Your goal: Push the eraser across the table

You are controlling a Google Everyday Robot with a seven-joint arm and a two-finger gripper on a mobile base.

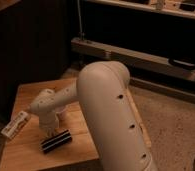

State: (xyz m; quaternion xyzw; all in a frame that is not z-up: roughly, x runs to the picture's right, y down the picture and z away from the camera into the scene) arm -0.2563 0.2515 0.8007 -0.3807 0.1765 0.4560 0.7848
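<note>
Lying on the near part of the table, the eraser is a black block with pale stripes, set a little diagonal, its right end higher in the camera view. Just above it our gripper comes down from the white arm and seems to touch the far long side of the eraser, or to be just beside it; we cannot tell which. We also cannot tell whether the jaws are spread or pressed together, because the wrist covers them.

To push well, we judge that the contact should stay near the middle of the long side, so that the eraser slides straight and does not turn. We should keep the gripper low and move slowly, since the near edge of the table is close.

At the left edge a white labelled tube lies partly over the border, well apart from the eraser. The big arm link hides the right side of the table, and the dark room behind is hard to make out.
</note>
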